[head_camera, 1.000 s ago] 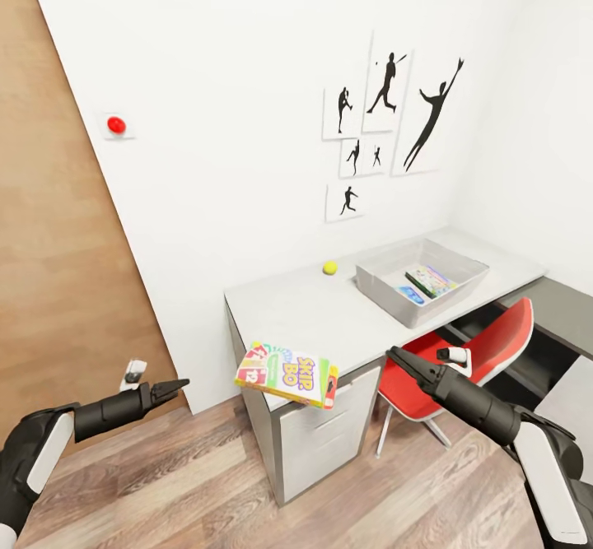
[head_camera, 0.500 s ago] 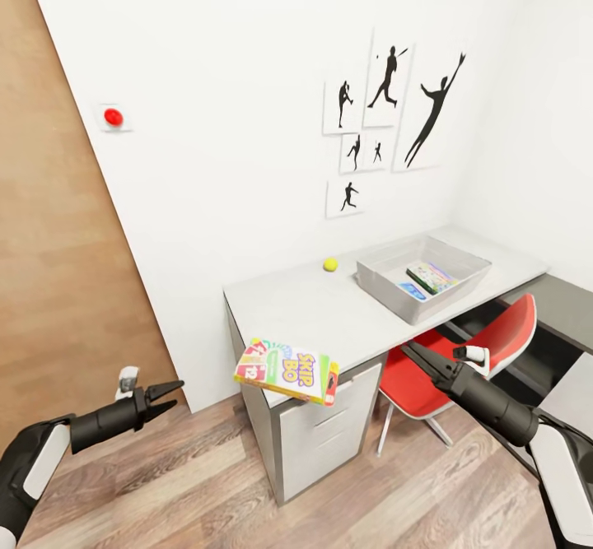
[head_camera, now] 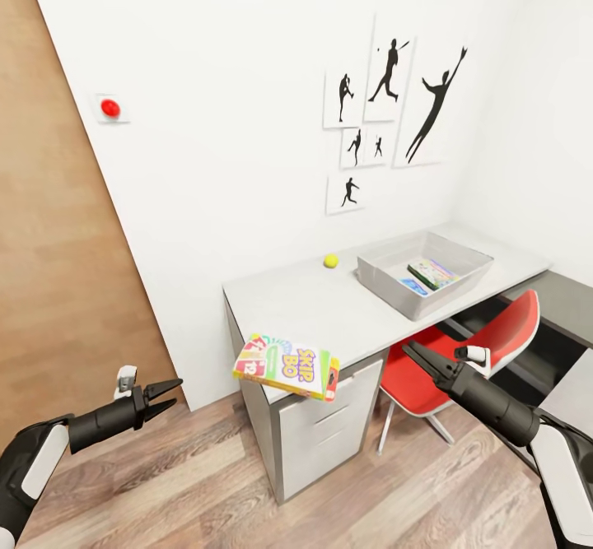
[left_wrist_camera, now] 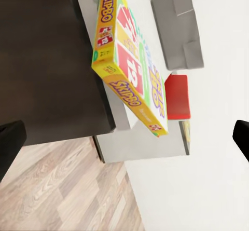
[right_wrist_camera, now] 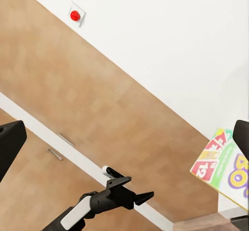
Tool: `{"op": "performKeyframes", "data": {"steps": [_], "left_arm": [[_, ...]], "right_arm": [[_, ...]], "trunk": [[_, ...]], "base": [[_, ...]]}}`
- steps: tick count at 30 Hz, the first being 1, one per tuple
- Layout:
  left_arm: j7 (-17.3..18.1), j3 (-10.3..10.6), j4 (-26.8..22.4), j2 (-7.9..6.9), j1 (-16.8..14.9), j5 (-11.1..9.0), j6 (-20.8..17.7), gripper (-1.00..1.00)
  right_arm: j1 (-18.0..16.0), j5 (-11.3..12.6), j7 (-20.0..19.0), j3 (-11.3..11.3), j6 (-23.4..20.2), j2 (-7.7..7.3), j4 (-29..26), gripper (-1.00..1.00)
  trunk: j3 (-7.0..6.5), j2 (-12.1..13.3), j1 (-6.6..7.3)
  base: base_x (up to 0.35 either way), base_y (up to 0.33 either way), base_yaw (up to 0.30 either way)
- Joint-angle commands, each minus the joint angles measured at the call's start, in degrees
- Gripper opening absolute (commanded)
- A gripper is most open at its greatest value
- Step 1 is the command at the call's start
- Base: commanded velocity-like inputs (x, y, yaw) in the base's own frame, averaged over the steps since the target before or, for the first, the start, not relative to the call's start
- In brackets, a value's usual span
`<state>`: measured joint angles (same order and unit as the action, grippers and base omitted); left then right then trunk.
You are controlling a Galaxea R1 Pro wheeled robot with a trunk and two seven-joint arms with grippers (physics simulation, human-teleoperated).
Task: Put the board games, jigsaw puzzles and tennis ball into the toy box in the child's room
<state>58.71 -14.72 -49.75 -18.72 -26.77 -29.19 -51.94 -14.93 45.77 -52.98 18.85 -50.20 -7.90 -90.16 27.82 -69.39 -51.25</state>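
Left gripper (head_camera: 170, 395) gapes open beside the board game (head_camera: 287, 367).

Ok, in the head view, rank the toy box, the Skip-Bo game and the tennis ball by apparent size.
1. Toy box, largest, though farther from the camera.
2. Skip-Bo game, clearly smaller in the picture, and nearer, at the table's front edge.
3. Tennis ball, by far the smallest.

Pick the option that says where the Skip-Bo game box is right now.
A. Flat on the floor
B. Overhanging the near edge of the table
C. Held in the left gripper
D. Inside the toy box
B: the Skip-Bo box sticks out past the near edge of the table, with both grippers apart from it and the toy box farther back.
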Motion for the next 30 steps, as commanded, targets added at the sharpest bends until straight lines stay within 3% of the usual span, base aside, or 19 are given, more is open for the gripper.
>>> {"op": "performKeyframes", "data": {"steps": [1,30], "left_arm": [[0.11,-0.04,0.01,0.00,-0.04,-0.07,-0.28,1.00],[0.19,-0.04,0.01,0.00,-0.04,-0.08,-0.15,1.00]], "right_arm": [[-0.04,0.06,-0.11,0.04,-0.27,0.00,0.00,1.00],[-0.01,-0.05,-0.19,-0.13,-0.02,0.08,0.09,1.00]], "trunk": [[0.24,-0.45,-0.23],[5.45,-12.08,-6.60]], "base": [[0.000,0.000,0.000],[0.000,0.000,0.000]]}}
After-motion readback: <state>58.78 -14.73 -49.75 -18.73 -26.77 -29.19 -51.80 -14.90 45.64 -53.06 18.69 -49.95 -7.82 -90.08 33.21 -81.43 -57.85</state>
